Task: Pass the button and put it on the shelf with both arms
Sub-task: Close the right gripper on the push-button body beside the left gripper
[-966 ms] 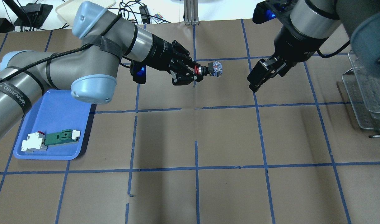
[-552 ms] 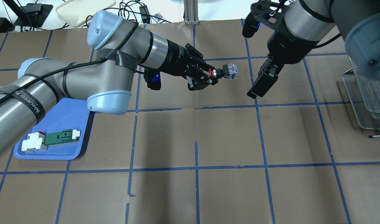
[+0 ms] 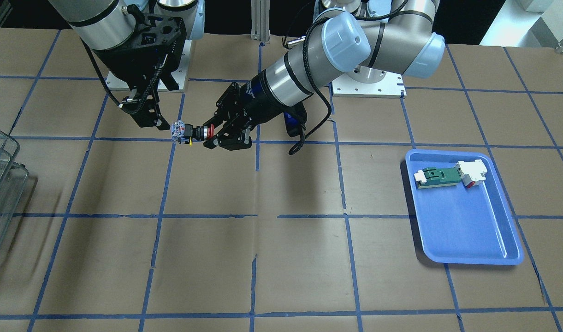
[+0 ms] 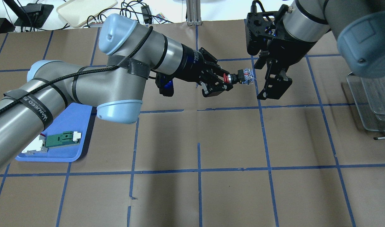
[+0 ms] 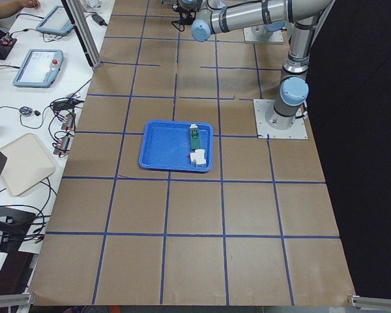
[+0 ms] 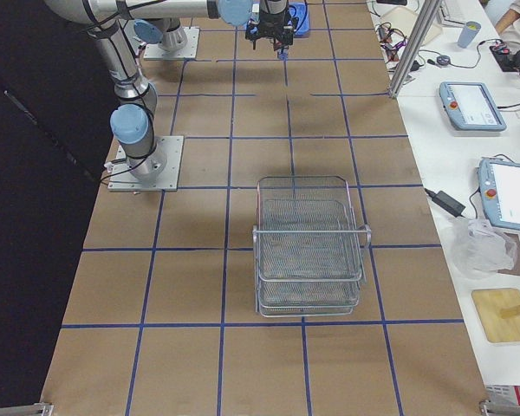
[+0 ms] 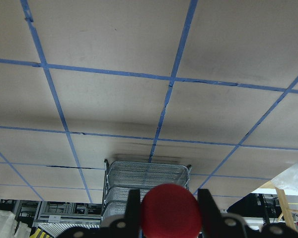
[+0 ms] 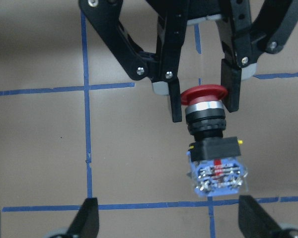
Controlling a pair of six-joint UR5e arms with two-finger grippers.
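The button (image 4: 239, 77) has a red cap, a black body and a blue-clear contact block. My left gripper (image 4: 224, 81) is shut on its red cap and holds it level above the table; it also shows in the front view (image 3: 210, 133). My right gripper (image 4: 271, 88) is open right beside the block end and does not touch it. In the right wrist view the button (image 8: 211, 144) hangs just ahead of my spread fingertips (image 8: 89, 218). The wire shelf (image 4: 372, 101) stands at the table's right edge, and also shows in the right side view (image 6: 308, 251).
A blue tray (image 4: 66, 119) at the left holds a green and white part (image 4: 58, 139). The brown paper table carries blue tape lines. Cables and a cream tray (image 4: 82, 9) lie beyond the far edge.
My left arm has carried the button to the right. My right gripper has swung down and turned, and its open fingers now stand next to the button's block end.
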